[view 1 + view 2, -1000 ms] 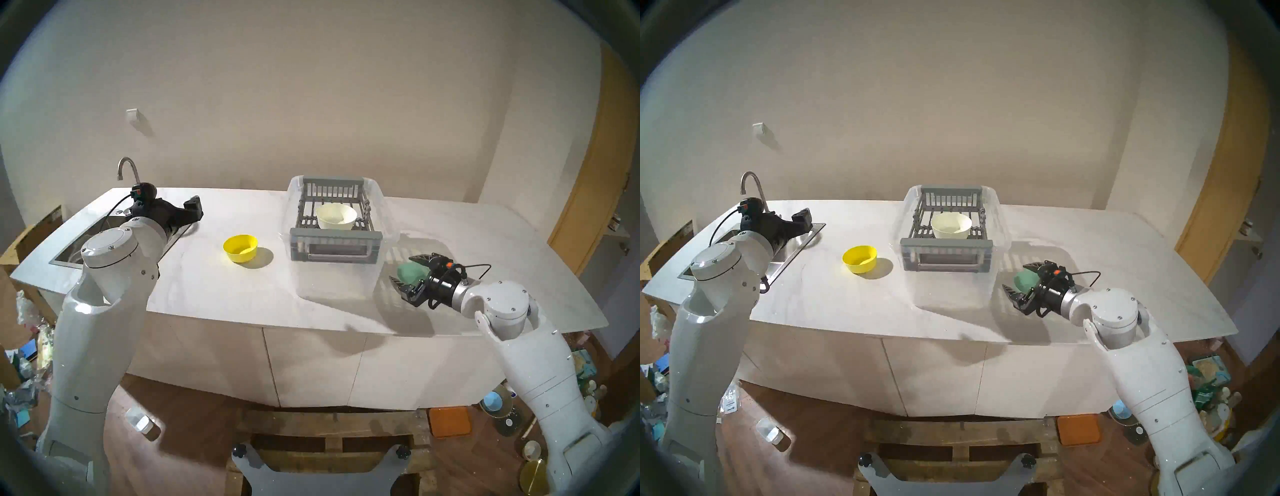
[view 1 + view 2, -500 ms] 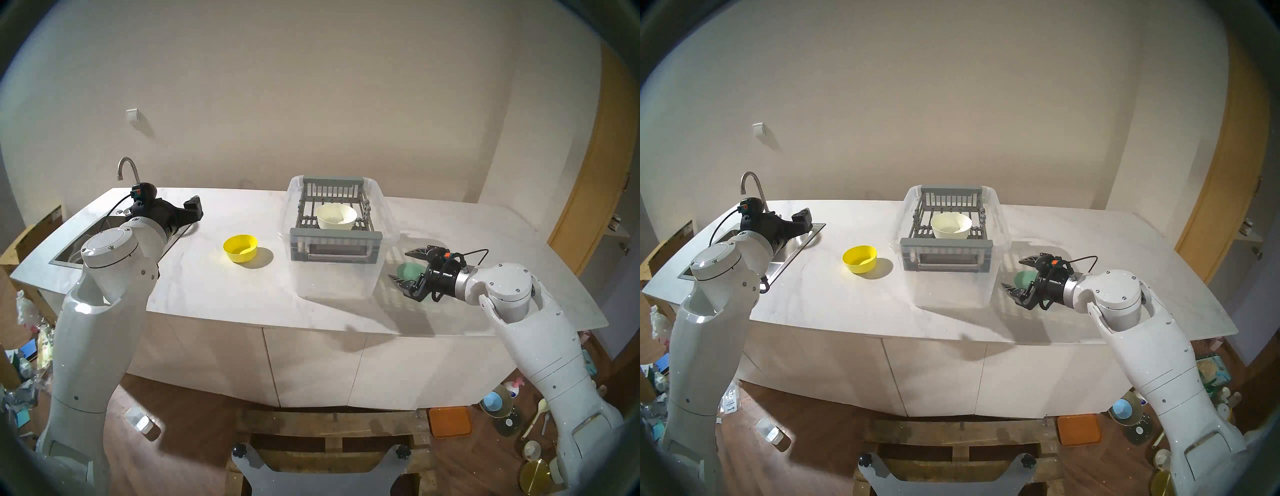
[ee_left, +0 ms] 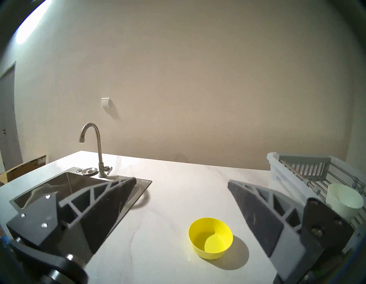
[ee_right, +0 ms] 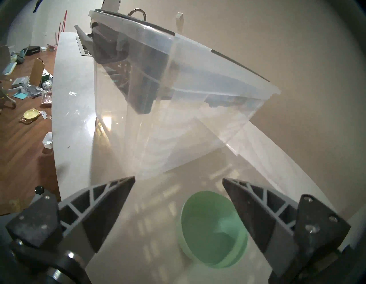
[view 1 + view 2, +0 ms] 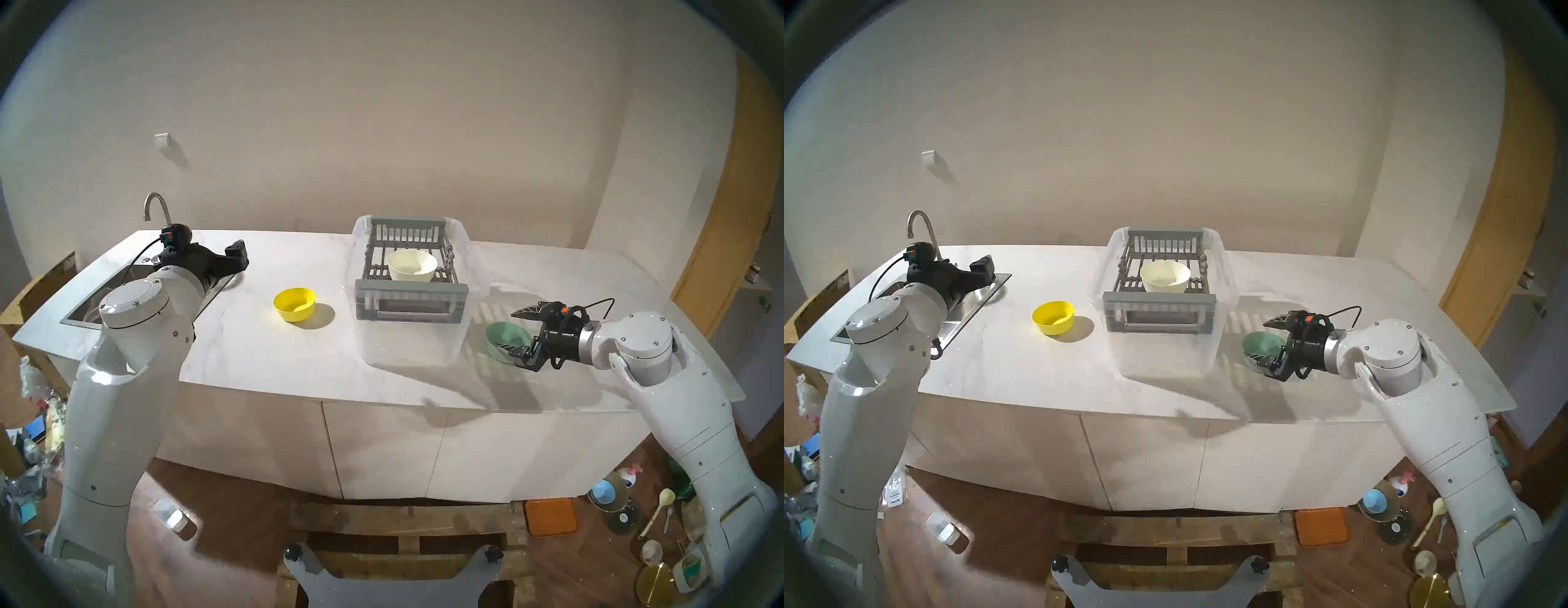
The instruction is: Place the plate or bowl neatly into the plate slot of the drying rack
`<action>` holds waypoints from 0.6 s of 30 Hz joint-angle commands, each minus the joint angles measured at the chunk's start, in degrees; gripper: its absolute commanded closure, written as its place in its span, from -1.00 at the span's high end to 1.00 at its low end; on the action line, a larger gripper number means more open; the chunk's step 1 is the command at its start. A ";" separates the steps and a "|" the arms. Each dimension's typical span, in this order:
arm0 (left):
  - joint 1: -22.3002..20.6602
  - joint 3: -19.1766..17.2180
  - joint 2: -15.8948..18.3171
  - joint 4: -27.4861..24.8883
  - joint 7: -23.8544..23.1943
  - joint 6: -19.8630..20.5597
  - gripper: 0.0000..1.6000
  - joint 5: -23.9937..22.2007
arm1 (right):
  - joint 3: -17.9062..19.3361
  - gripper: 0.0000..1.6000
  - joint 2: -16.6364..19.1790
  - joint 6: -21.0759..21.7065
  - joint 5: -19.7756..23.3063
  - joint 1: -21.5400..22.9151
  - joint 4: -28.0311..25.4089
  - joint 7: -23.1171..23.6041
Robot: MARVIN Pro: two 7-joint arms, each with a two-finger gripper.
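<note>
Green and shallow, a round plastic bowl [image 5: 505, 339] is seen standing upright on the white marble-look countertop [image 5: 263, 348], just beside the right wall of the clear plastic tub [image 5: 462, 322]. It is not yet held. The right gripper [image 5: 515, 333] is poised low over it with its fingers spread wide apart; in the right wrist view one dark fingertip [image 4: 245, 214] overlaps the bowl's [image 4: 212, 228] rim, while the other is well off to the side.

The grey plastic drying rack [image 5: 411, 293] is set across the top of the tub, and its plate slot [image 5: 377, 271] is formed by the ribbed bars along the bottom. A cream round bowl [image 5: 411, 265] is already seated upright on those bars. A yellow round bowl [image 5: 295, 304] is left on the counter to the left of the tub, and the left gripper [image 3: 182, 182] is held idle near the steel sink [image 3: 65, 186], its fingers also apart.

Several failures are judged possible. If the fingers are closed off-centre, the light bowl could be pushed across the smooth counter or flipped instead of pinched. Since the tub wall is so near, it could be struck during the lift and the rack jolted. With the cream bowl occupying part of the bars, a collision could be caused when the green one is lowered, leaving it tilted outside a slot
</note>
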 commanded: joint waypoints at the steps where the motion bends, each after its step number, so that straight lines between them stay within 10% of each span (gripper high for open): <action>1: -1.08 -0.51 0.22 -1.28 -0.25 -0.41 1.00 -0.13 | 0.85 1.00 0.59 0.43 0.64 0.29 -0.96 0.62; 18: -1.08 -0.50 0.23 -1.28 -0.25 -0.41 1.00 -0.14 | -0.46 1.00 -0.57 -1.31 -1.33 -0.25 3.60 -0.72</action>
